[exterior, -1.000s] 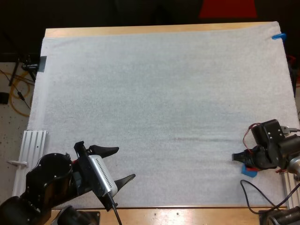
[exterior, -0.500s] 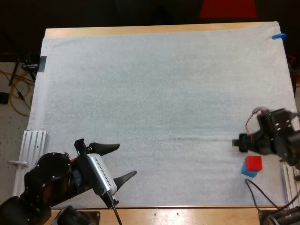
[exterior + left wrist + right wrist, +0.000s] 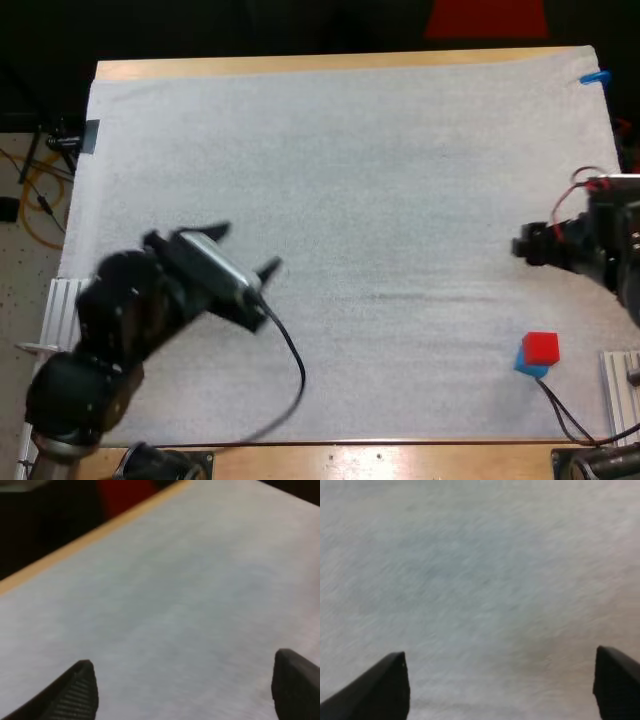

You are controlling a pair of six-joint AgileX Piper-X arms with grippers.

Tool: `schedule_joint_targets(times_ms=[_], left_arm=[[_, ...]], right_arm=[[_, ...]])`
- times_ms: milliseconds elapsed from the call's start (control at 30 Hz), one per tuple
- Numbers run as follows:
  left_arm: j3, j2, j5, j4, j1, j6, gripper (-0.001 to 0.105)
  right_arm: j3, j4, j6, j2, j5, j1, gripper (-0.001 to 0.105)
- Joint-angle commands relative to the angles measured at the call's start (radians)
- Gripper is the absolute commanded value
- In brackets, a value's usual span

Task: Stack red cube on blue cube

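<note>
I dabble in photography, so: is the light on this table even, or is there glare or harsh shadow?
High view: soft, even light on the white mat, no glare; the red cube on the blue cube casts barely any shadow; darkness beyond the far edge. Left wrist view: even light, dark past the table's edge. Right wrist view: flat light, no hard shadows.
</note>
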Motion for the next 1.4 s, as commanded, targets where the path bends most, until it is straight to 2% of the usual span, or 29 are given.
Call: schedule_joint_targets(times_ms=[0, 133, 233, 300, 600, 800, 967, 1100, 1267, 1367], left_arm=[[-0.011, -0.008, 0.005, -0.036, 0.051, -0.006, 0.069], [-0.021, -0.016, 0.048, -0.037, 0.211, -0.005, 0.069], [-0.021, -0.037, 0.048, -0.04, 0.283, -0.005, 0.069], [-0.021, -0.055, 0.048, -0.037, 0.299, -0.005, 0.069], [-0.021, -0.257, 0.024, -0.017, 0.299, -0.009, 0.069], [-0.016, -0.414, 0.019, 0.034, 0.299, -0.009, 0.069], [0.051, -0.546, 0.019, 0.043, 0.299, -0.014, 0.069], [0.112, -0.649, 0.019, 0.061, 0.299, -0.07, 0.069], [0.144, -0.752, 0.019, 0.191, 0.299, -0.07, 0.069], [0.157, -0.821, 0.019, 0.262, 0.299, -0.07, 0.069]], right_arm=[[-0.008, -0.018, -0.036, -0.008, -0.001, -0.027, 0.073], [-0.009, -0.033, -0.087, -0.047, -0.005, -0.101, 0.073], [-0.009, -0.035, -0.121, -0.105, -0.01, -0.157, 0.073], [-0.009, -0.026, -0.148, -0.149, -0.01, -0.186, 0.073], [-0.009, 0.015, -0.17, -0.428, -0.005, -0.199, 0.073], [0.038, 0.022, -0.151, -0.661, -0.01, -0.199, 0.073], [0.091, 0.085, -0.126, -0.816, -0.01, -0.199, 0.073], [0.141, 0.126, -0.118, -0.936, -0.01, -0.199, 0.073], [0.198, 0.127, -0.103, -1.067, -0.01, -0.199, 0.072], [0.195, 0.153, -0.125, -1.054, -0.023, -0.199, 0.072]])
